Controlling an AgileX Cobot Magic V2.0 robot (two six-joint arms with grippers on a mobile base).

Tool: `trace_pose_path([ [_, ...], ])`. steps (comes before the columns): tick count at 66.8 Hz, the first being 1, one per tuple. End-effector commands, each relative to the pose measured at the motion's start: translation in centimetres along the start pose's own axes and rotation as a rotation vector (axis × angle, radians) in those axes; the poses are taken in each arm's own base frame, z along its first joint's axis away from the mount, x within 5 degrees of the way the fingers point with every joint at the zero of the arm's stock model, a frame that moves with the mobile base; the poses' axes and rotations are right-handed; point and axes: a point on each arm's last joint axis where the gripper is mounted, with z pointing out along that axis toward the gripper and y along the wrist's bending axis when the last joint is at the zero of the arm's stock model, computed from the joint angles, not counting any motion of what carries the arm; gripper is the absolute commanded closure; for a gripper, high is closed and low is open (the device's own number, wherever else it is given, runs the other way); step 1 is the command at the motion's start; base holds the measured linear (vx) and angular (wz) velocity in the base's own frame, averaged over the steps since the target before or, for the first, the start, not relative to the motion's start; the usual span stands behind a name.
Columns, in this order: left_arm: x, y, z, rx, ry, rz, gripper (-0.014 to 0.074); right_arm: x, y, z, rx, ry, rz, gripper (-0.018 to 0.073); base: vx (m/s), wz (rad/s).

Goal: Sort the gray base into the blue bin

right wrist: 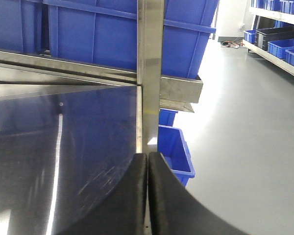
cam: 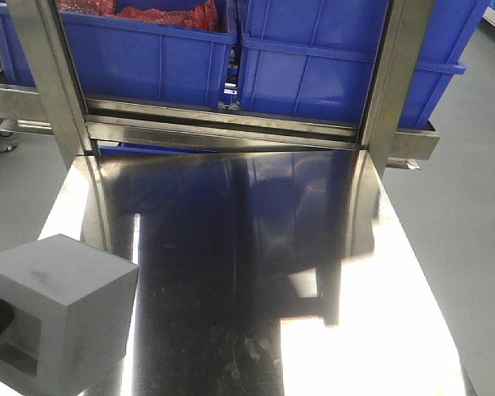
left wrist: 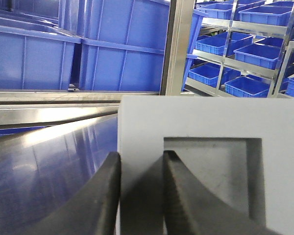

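My left hand [left wrist: 141, 164] pinches the gray base [left wrist: 210, 122], one finger outside its wall and one inside the square recess (that thin wall suits a firm pinch). The block sits at my fingertips over the steel table [cam: 231, 247]. The blue bin [cam: 313, 74] waits ahead of it. My right hand [right wrist: 147, 159] is closed on nothing.
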Motion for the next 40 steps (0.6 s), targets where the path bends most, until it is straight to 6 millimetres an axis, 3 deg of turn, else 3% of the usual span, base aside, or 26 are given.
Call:
trace_pose_path([
  [1, -1.85, -0.58, -0.21, 0.056, -0.114, -0.008, 0.0603, -0.51, -0.04, -0.04, 0.007, -0.074, -0.014, 0.0564, 0.0, -0.03],
  [20, -1.85, -0.58, -0.21, 0.056, -0.114, -0.008, 0.0603, -0.51, -0.04, -0.04, 0.007, -0.074, -0.014, 0.0564, -0.02, -0.24],
  [40, -1.85, -0.58, -0.21, 0.056, -0.114, -0.008, 0.0603, -0.51, -0.04, -0.04, 0.007, -0.074, -0.014, 0.0564, -0.07, -0.7],
])
